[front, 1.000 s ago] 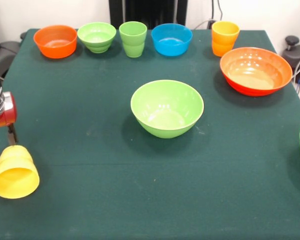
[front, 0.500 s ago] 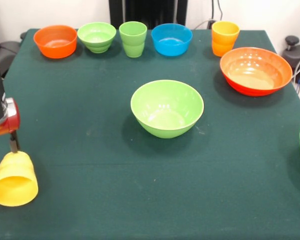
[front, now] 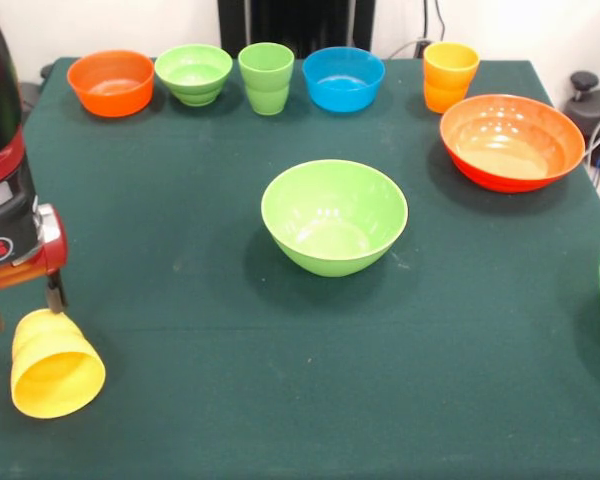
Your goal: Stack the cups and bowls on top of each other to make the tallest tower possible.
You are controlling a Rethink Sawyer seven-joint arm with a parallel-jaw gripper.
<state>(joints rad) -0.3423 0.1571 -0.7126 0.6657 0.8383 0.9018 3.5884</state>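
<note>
Seemingly unlabelled yellow cup [front: 56,365], tipped.

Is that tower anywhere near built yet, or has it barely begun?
Barely begun. Nothing is stacked: the large green bowl, the orange-red bowl and the row of small bowls and cups at the far edge each stand alone. In hand: nothing; the open gripper is by the tilted yellow cup. Left: every stacking step.
</note>
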